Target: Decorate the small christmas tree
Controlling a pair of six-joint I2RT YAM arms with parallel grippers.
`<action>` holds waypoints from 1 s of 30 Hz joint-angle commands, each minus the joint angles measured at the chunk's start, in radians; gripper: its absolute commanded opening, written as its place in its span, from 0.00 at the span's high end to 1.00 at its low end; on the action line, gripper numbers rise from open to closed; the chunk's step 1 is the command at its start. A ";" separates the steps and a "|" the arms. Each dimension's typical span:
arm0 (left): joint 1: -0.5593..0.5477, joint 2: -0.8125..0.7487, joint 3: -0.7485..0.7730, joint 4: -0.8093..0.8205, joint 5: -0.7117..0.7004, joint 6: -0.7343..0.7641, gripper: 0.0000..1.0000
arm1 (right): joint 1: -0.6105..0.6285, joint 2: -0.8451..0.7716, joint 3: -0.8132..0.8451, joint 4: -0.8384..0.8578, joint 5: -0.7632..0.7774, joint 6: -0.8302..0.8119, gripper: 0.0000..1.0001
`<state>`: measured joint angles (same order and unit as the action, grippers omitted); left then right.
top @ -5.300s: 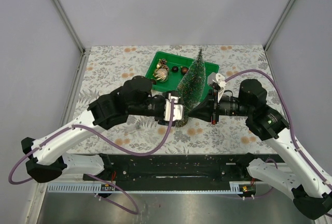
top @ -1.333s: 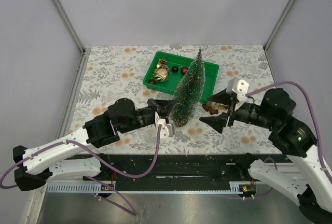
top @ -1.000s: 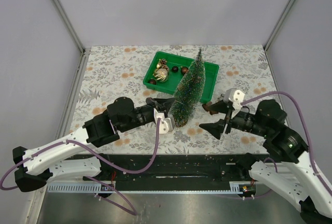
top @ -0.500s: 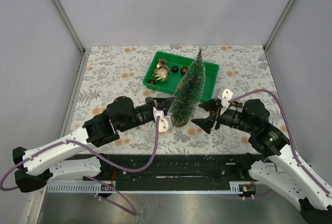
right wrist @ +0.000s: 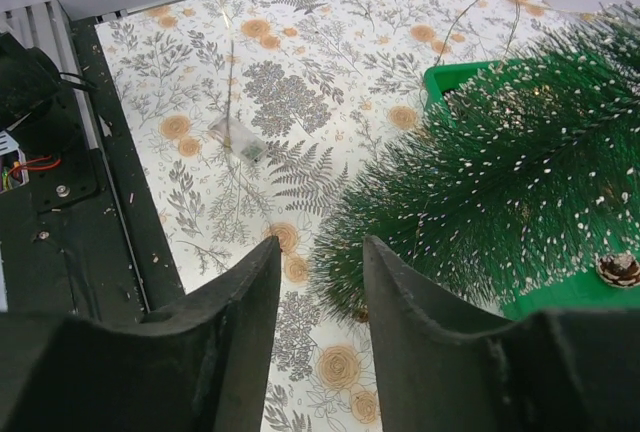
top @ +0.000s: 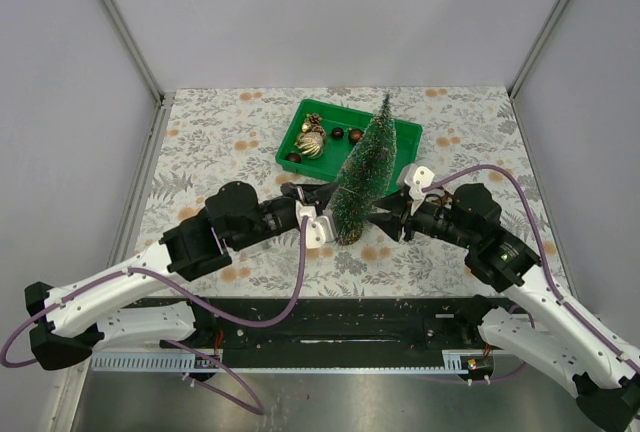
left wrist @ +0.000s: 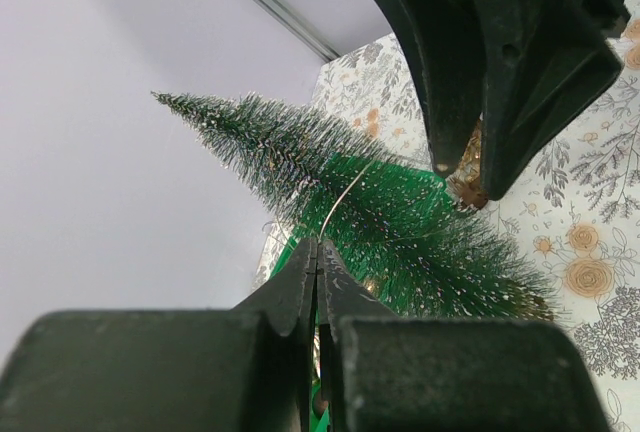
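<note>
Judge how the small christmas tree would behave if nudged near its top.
Likely tips rather than slides: the small christmas tree stands tall on a narrow base. Its bristles probably give when squeezed, so a grip may slip. It looks light, so the thin wire could tug it over.

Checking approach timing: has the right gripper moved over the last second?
Yes. The right gripper has moved left in the top view, closing in on the base of the small christmas tree.

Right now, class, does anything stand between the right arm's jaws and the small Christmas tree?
Nothing visible does. The right arm's jaws point straight at the lower branches of the tree, with only bare flowered tablecloth below the gap. A thin wire hangs off to the side, not between them.
</note>
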<state>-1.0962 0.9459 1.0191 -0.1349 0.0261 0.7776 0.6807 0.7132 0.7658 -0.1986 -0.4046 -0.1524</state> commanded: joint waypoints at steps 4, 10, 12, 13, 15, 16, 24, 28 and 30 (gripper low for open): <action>0.013 -0.009 0.052 0.032 -0.011 -0.034 1.00 | 0.005 0.017 0.033 0.039 0.024 -0.024 0.80; 0.024 -0.016 0.050 0.032 -0.012 -0.050 1.00 | 0.006 -0.030 0.061 0.004 0.021 -0.026 1.00; 0.027 -0.019 0.047 0.035 -0.012 -0.058 1.00 | 0.006 -0.047 0.082 -0.021 0.012 -0.022 1.00; 0.030 -0.021 0.044 0.035 -0.012 -0.063 1.00 | 0.005 -0.055 0.092 -0.030 0.010 -0.024 1.00; 0.033 -0.025 0.042 0.038 -0.015 -0.070 1.00 | 0.006 -0.066 0.110 -0.056 0.007 -0.027 1.00; 0.035 -0.029 0.042 0.038 -0.015 -0.072 1.00 | 0.005 -0.067 0.119 -0.065 0.007 -0.027 1.00; 0.045 -0.056 0.013 0.057 -0.015 -0.101 0.69 | 0.006 0.081 0.343 -0.128 -0.005 -0.171 1.00; 0.052 -0.067 0.006 0.058 -0.015 -0.110 0.67 | 0.005 0.244 0.580 -0.223 0.010 -0.320 1.00; 0.055 -0.073 -0.001 0.060 -0.011 -0.112 0.67 | 0.006 0.319 0.676 -0.258 0.006 -0.402 1.00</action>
<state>-1.0500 0.8978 1.0210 -0.1318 0.0242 0.6910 0.6807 0.9237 1.2716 -0.3794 -0.4042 -0.3668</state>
